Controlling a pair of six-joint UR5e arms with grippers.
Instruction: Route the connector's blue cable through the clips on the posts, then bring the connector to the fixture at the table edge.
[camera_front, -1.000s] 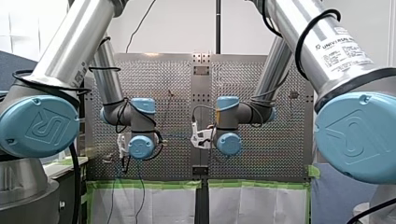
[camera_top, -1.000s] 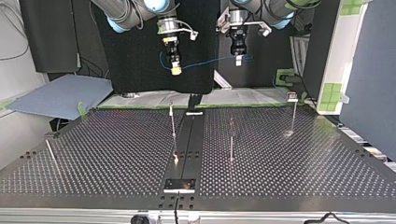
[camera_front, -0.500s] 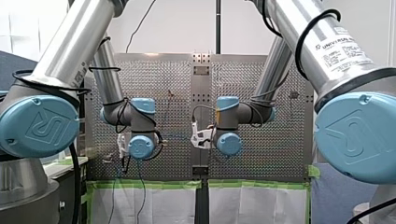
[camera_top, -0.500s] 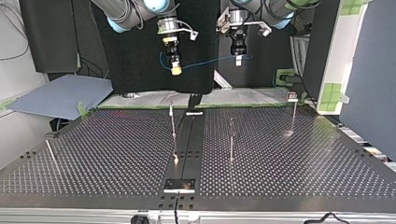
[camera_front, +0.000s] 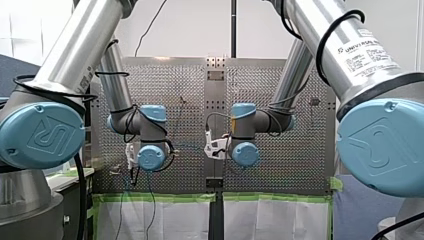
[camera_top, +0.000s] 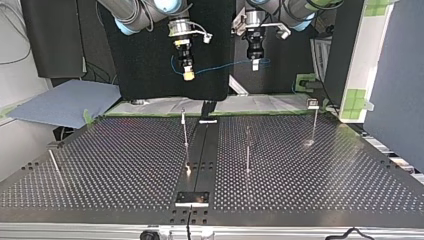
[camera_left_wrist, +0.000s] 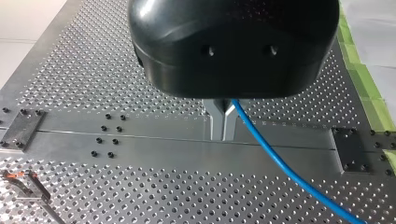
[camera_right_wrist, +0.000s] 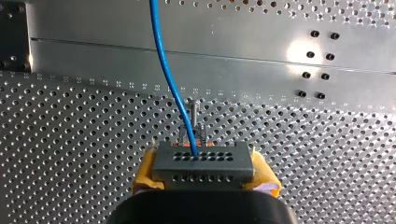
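Above the far edge of the table (camera_top: 125, 165), no movement to report over the last second: same height, same spacing, same shallow sag. Holding the connector (camera_right_wrist: 201, 162) in the right gripper (camera_top: 188, 74), yellow pads (camera_right_wrist: 144, 175) pressed against its two ends and spread only as wide as its body. Pinching the blue cable (camera_left_wrist: 280, 163) in the left gripper (camera_left_wrist: 223, 132), metal fingers drawn together with nothing but the cable between. Strung through the air from one gripper to the other, well clear of every post (camera_top: 247, 150). Not threaded into any clip yet, as far as can be told, with the clips too small to read in the top view. Amounts to a pause, not progress: routing wholly ahead, and the fixture (camera_top: 192, 198) at the far right edge well apart from the connector. Calls next, by this reading, for lowering the cable toward the clip (camera_right_wrist: 192, 116) seen under the connector.
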